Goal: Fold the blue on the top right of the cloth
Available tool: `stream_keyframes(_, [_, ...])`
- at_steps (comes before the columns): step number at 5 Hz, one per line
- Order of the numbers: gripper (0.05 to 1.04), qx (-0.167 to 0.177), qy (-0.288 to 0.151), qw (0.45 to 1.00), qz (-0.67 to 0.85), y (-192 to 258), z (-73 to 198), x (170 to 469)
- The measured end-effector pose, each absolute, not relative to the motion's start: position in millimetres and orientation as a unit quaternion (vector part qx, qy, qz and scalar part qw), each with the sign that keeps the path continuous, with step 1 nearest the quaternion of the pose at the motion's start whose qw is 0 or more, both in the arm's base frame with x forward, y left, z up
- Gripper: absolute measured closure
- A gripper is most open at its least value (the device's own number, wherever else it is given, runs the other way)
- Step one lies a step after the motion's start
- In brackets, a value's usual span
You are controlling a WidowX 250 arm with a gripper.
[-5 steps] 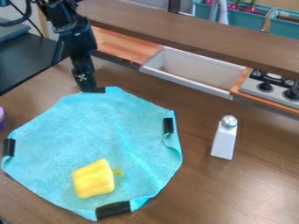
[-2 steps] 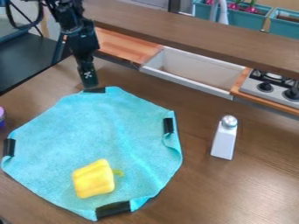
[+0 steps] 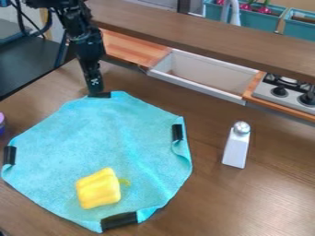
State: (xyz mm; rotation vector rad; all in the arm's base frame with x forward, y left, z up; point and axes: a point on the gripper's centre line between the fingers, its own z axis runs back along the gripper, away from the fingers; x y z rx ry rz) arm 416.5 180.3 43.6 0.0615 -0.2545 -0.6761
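The black gripper (image 3: 96, 92) hangs down at the upper left, its tip at the black patch on the top edge of the blue cloth (image 3: 104, 133). Whether it is open or shut cannot be told. The cloth lies spread on the table with its corners turned in, so its outline has many sides. Black patches sit at its top, left, right and bottom edges. A yellow bell pepper (image 3: 98, 188) rests on the lower part of the cloth.
A white shaker with a silver top (image 3: 236, 146) stands on the brown table (image 3: 271, 184) to the right. Behind are a sink (image 3: 203, 76), a stove (image 3: 287, 91) and a long brown shelf (image 3: 203, 32). A purple object (image 3: 2, 123) shows at the left edge.
The gripper rose slightly and shifted right from its first place, then came down a little toward the cloth's top edge. The cloth and pepper have not moved.
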Motion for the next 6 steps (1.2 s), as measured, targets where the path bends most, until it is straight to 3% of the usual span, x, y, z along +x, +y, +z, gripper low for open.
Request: stream_keyframes(6, [0.083,0.064,-0.108,0.932,-0.339,187.7,9.5,447.6])
